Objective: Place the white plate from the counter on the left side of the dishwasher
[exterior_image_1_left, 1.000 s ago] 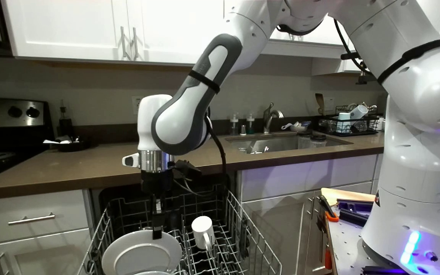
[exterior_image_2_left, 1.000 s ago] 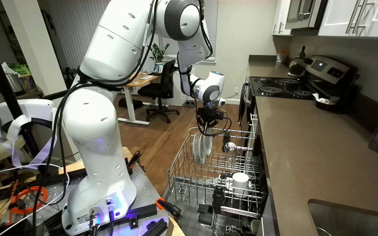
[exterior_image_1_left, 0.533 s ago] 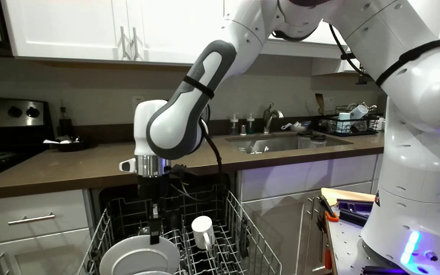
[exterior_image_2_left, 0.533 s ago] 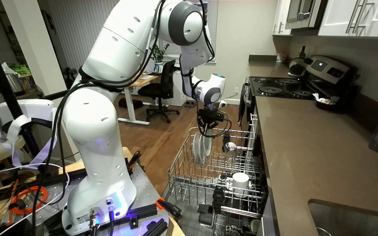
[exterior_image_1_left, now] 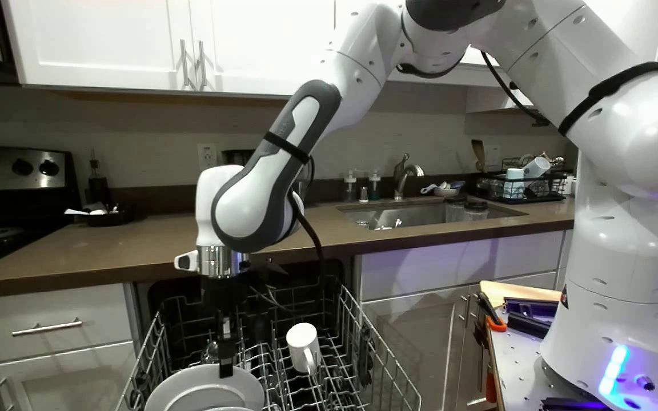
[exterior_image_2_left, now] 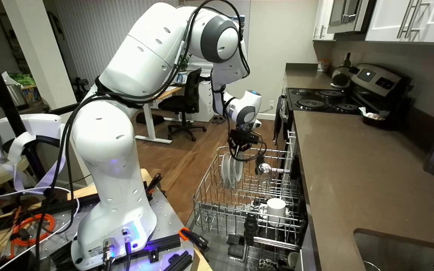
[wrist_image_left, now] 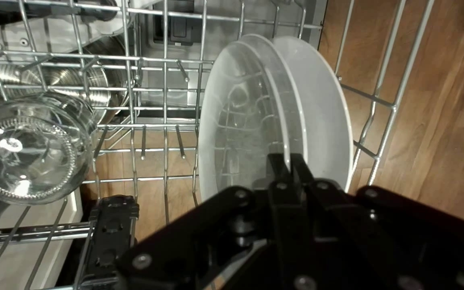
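Note:
My gripper (wrist_image_left: 289, 161) is shut on the upper rim of the white plate (wrist_image_left: 236, 137), with one fingertip on each side of the rim. The plate stands on edge at the left side of the dishwasher rack (exterior_image_1_left: 380, 341). In both exterior views the gripper (exterior_image_1_left: 226, 365) (exterior_image_2_left: 239, 150) points down and the plate (exterior_image_1_left: 192, 382) (exterior_image_2_left: 239, 169) hangs below it. Its lower edge is hidden, so I cannot tell whether it rests between the tines. The brown counter (exterior_image_1_left: 106, 251) runs behind the pulled-out rack.
Other white plates (wrist_image_left: 322, 121) (exterior_image_2_left: 225, 171) stand upright close beside the held one. A white mug (exterior_image_1_left: 302, 345) (exterior_image_2_left: 276, 209) sits upside down in the rack. A glass jar (wrist_image_left: 26, 149) also stands in the rack. The rack's wire side (wrist_image_left: 389, 104) borders the plates.
My gripper has moved down and slightly to the left in an exterior view, carrying the plate lower into the rack. The fingers stay shut on the rim.

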Controlling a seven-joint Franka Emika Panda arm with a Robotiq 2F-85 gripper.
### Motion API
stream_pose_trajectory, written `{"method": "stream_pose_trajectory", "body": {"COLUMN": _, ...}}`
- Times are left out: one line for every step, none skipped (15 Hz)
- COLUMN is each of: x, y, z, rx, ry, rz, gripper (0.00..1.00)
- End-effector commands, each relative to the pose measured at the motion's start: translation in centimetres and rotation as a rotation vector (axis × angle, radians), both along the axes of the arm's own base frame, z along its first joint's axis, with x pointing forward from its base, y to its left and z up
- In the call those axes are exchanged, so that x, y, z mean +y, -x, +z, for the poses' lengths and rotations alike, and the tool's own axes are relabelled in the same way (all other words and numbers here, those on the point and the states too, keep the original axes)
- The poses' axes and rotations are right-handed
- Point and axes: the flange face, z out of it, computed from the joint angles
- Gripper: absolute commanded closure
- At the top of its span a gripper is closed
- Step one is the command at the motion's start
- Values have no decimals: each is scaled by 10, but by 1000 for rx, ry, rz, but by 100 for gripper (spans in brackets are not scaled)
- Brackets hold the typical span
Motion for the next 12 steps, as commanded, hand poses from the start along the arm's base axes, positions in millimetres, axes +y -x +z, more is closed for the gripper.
{"method": "stream_pose_trajectory", "body": {"x": 3, "y": -7, "z": -4, "rx": 39, "ry": -30, "rz": 22, "gripper": 95}}
{"method": "stream_pose_trajectory", "body": {"x": 3, "y": -8, "z": -4, "rx": 46, "ry": -28, "rz": 23, "gripper": 95}}
{"method": "stream_pose_trajectory", "body": {"x": 2, "y": -9, "z": -4, "rx": 52, "ry": -26, "rz": 23, "gripper": 95}}
{"method": "stream_pose_trajectory", "body": {"x": 2, "y": -10, "z": -4, "rx": 55, "ry": -26, "rz": 23, "gripper": 95}}
{"method": "stream_pose_trajectory", "body": {"x": 2, "y": -11, "z": -2, "rx": 55, "ry": -24, "rz": 22, "gripper": 95}}
{"method": "stream_pose_trajectory", "body": {"x": 2, "y": -11, "z": 0, "rx": 52, "ry": -21, "rz": 21, "gripper": 95}}
{"method": "stream_pose_trajectory", "body": {"x": 2, "y": -11, "z": 3, "rx": 49, "ry": -18, "rz": 20, "gripper": 95}}
{"method": "stream_pose_trajectory", "body": {"x": 2, "y": -11, "z": 6, "rx": 46, "ry": -15, "rz": 19, "gripper": 95}}
{"method": "stream_pose_trajectory", "body": {"x": 3, "y": -10, "z": 8, "rx": 45, "ry": -10, "rz": 19, "gripper": 95}}
{"method": "stream_pose_trajectory", "body": {"x": 4, "y": -9, "z": 10, "rx": 43, "ry": -8, "rz": 19, "gripper": 95}}
{"method": "stream_pose_trajectory", "body": {"x": 4, "y": -8, "z": 12, "rx": 43, "ry": -5, "rz": 18, "gripper": 95}}
{"method": "stream_pose_trajectory", "body": {"x": 5, "y": -7, "z": 14, "rx": 41, "ry": -4, "rz": 18, "gripper": 95}}
